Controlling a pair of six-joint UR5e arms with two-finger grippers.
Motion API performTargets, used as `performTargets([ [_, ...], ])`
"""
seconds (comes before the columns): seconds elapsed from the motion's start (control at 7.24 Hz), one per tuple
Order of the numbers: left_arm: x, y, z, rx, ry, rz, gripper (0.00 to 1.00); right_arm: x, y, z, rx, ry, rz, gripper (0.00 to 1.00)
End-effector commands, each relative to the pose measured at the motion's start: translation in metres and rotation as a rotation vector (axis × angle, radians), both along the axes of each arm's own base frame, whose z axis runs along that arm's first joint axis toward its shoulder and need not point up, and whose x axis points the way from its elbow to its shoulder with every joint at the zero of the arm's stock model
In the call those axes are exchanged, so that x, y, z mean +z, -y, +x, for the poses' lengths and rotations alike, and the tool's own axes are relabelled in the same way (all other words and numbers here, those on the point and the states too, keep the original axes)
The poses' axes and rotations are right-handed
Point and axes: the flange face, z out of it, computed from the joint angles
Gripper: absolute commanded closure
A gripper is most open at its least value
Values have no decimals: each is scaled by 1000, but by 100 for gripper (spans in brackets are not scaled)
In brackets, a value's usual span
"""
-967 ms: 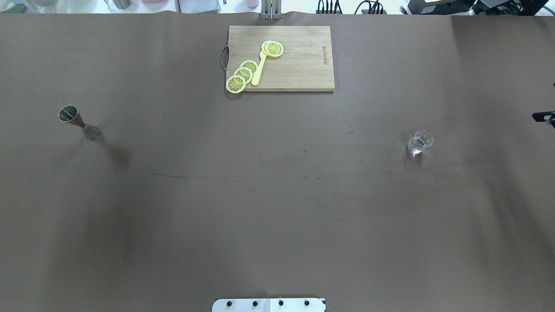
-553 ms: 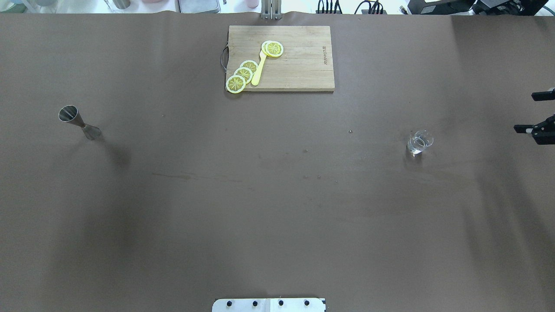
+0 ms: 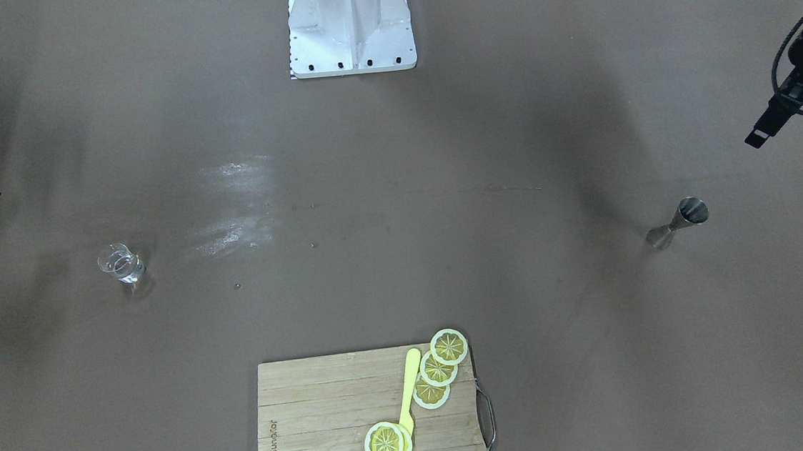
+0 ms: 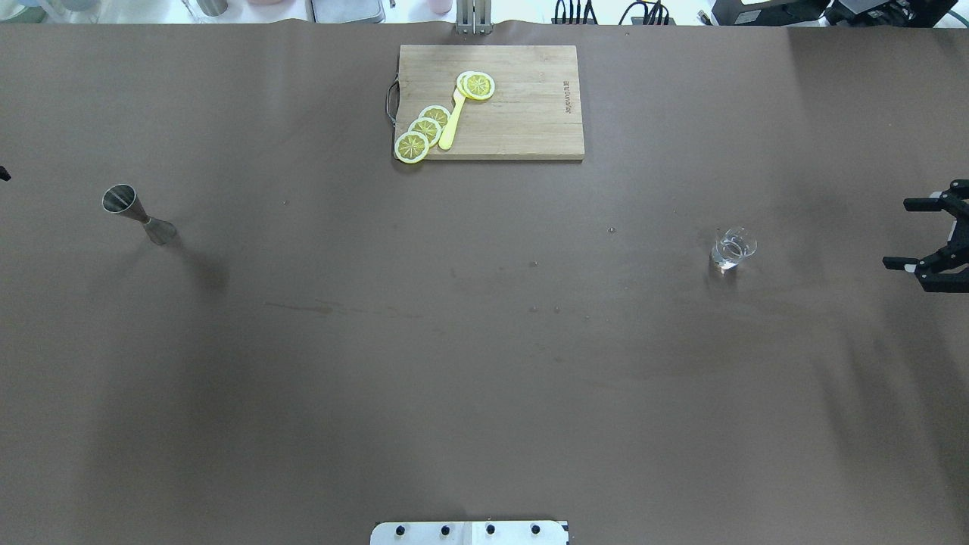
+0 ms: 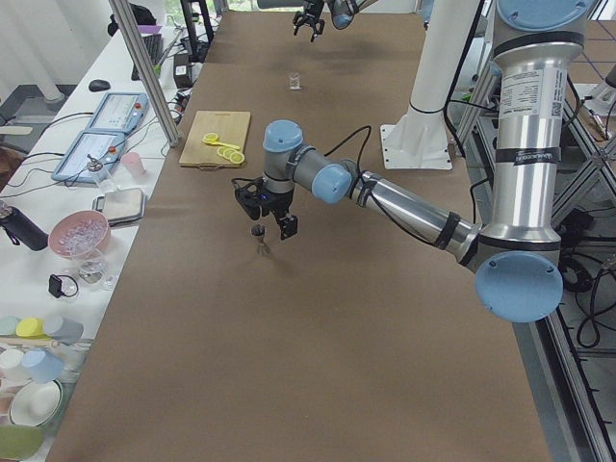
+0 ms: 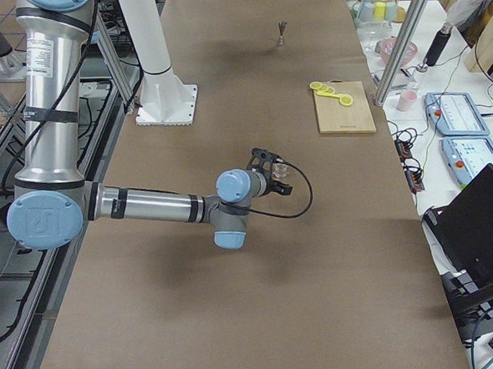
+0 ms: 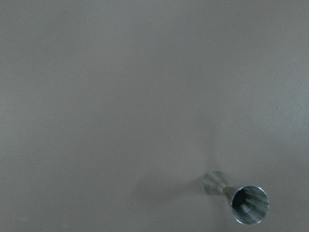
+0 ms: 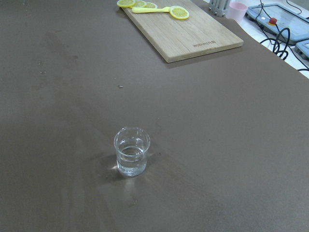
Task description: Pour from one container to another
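Right gripper [image 4: 898,234] stood wide open and empty at the right edge of the brown table [image 4: 484,348]. Left gripper [image 5: 269,213]: wide open. Small clear glass [image 4: 732,250], part-filled, stood near the right edge; steel jigger [image 4: 138,215] near the left edge.

Metal jigger [image 7: 235,196], hourglass shape, stands upright on bench [image 7: 120,87] in lower right of frame. Seen from above at slant: open upper cup points toward lower right corner. Mouth round, inside dark with pale streaks. Whether anything in cup: cannot tell. Smaller base cup sits up and left of mouth, resting on bench, narrow waist between. Soft shadow [image 7: 164,191] runs left from base along lower middle. Bench plain, matte, grey-brown, filling rest of frame.
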Motion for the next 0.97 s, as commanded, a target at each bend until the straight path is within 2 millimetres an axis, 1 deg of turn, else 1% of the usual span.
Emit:
performTargets([
  [0.0, -21, -9, 25, 16, 25, 98, 3, -2, 42, -29, -81, 35, 53, 0],
  [0.14, -26, -18, 50, 26, 63, 180, 3, 1, 61, -39, -98, 40, 60, 0],
  [0.28, -28, -28, 70, -7, 74, 167, 3, -2, 72, -46, -134, 45, 62, 0],
  [0.41, -34, -37, 86, -32, 71, 192, 3, -7, 77, -51, -181, 53, 68, 0],
  [0.55, -23, -46, 93, -34, 100, 222, 3, -11, 79, -49, -209, 63, 88, 0],
  [0.69, -19, -51, 98, -39, 120, 248, 3, -6, 76, -45, -205, 63, 89, 0],
  [0.83, -19, -54, 106, -36, 136, 266, 3, -3, 81, -37, -188, 61, 86, 0],
])
